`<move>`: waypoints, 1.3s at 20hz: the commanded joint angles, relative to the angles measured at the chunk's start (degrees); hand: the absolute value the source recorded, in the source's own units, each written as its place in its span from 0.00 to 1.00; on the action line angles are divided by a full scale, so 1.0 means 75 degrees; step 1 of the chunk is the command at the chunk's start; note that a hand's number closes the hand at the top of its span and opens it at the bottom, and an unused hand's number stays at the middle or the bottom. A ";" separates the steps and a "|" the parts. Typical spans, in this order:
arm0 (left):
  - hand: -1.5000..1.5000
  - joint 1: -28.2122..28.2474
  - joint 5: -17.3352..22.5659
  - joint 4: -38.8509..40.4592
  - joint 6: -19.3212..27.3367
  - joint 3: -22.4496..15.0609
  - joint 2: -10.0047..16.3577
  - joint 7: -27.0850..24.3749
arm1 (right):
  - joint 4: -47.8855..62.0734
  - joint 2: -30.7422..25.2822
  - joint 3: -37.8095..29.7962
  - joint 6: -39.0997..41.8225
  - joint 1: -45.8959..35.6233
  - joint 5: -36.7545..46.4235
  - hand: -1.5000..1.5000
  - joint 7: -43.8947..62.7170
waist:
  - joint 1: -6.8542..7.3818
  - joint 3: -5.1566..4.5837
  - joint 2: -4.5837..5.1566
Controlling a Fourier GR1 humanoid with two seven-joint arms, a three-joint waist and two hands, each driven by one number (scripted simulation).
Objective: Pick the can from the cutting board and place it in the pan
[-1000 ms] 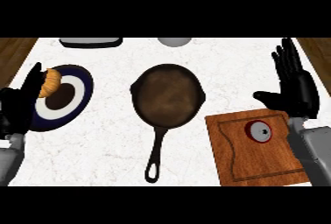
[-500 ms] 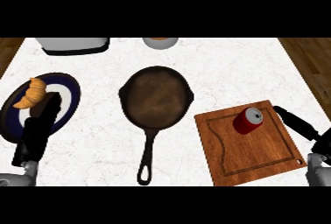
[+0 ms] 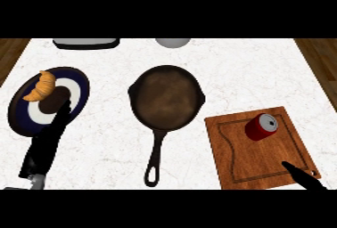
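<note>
The step in hand is the approach to the pick: the red can (image 3: 262,126) stands on the wooden cutting board (image 3: 227,156) to the right of the cast-iron pan (image 3: 166,99), in the board's far part, and nothing holds it yet. The right hand (image 3: 299,174) shows only as dark, straight fingers pressed together, lying over the board's corner farthest from the pan and pointing toward the can, well apart from it and holding nothing. The next move probably calls for that hand to travel up the board, spread around the can's side and close on it, then lift it clear of the board's edge and carry it left to the pan's round bowl, which lies bare and ready. The pan's long handle (image 3: 155,156) runs down beside the board's left edge, so a low carry could brush it. The left hand (image 3: 43,147) lies well left of the pan, fingers straight and together, its tips over a dark blue and white plate (image 3: 20,118) bearing a croissant (image 3: 41,85). Beyond the pan sit a grey appliance (image 3: 85,42) and a white bowl (image 3: 173,42), neither in the way.
</note>
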 commanded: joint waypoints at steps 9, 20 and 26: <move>0.50 0.0112 -0.0103 -0.0421 -0.0084 -0.0163 -0.0063 0.0094 | -0.2989 -0.1932 0.0747 0.2308 -0.0049 0.2271 0.00 0.5491 | 0.0389 0.0007 0.0066; 0.50 0.0286 -0.0254 -0.0608 -0.0224 -0.0294 -0.0152 -0.0014 | -0.3121 -0.1369 0.1494 0.5580 -0.2960 0.3027 0.00 0.9671 | 0.0592 0.0056 0.0083; 0.50 0.0050 -0.0430 -0.0273 -0.0025 -0.0271 -0.0365 -0.0049 | -0.2664 -0.0950 0.1566 0.6673 -0.3504 0.2312 0.00 1.0118 | 0.0456 0.0040 0.0091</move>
